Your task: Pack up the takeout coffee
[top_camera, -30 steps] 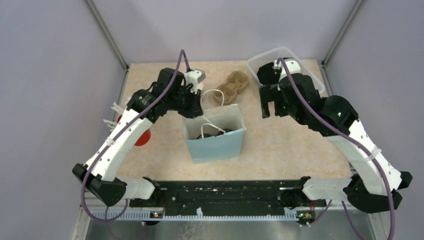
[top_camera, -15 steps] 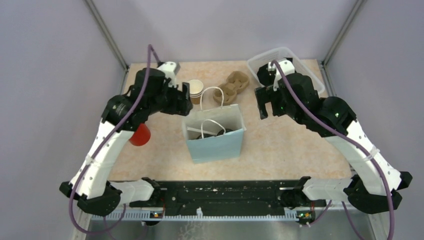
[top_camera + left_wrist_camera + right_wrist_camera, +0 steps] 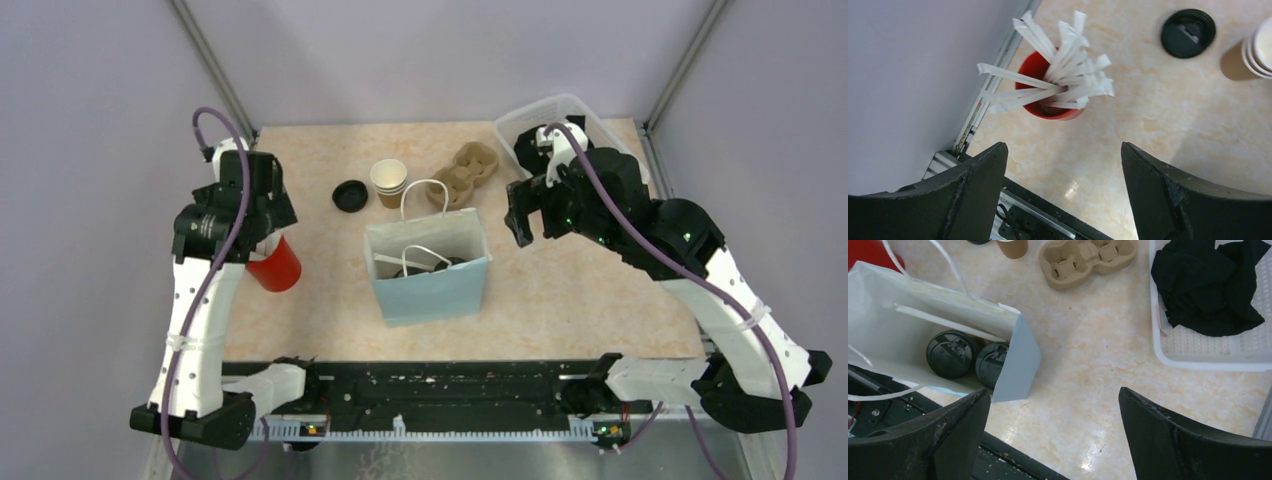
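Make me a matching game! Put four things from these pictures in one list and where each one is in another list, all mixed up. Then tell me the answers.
Things:
1. lidded coffee cups
2. black cloth
3. white sticks
4. loose black lid

Places:
A. in the red cup
B. on the table, beside the stack of paper cups
C. inside the blue paper bag
D. in the white basket

Pairs: 1-C, 2-D, 3-A, 4-B.
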Controlling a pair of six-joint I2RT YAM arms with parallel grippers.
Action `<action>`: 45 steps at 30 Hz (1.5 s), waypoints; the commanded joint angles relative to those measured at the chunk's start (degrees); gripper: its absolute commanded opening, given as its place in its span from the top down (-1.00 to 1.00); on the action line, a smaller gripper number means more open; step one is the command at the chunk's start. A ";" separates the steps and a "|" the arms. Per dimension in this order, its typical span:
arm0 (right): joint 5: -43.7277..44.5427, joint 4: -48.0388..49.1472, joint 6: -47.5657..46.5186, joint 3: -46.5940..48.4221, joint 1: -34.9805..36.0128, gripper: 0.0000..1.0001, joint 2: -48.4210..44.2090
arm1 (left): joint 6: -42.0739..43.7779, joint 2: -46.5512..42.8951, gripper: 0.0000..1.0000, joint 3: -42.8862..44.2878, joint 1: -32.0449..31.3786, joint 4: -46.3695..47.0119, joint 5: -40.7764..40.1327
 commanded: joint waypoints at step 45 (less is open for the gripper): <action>-8.88 10.27 -4.82 -12.61 -0.54 -0.97 -6.26 | 1.05 3.83 0.51 -21.09 36.48 18.35 17.54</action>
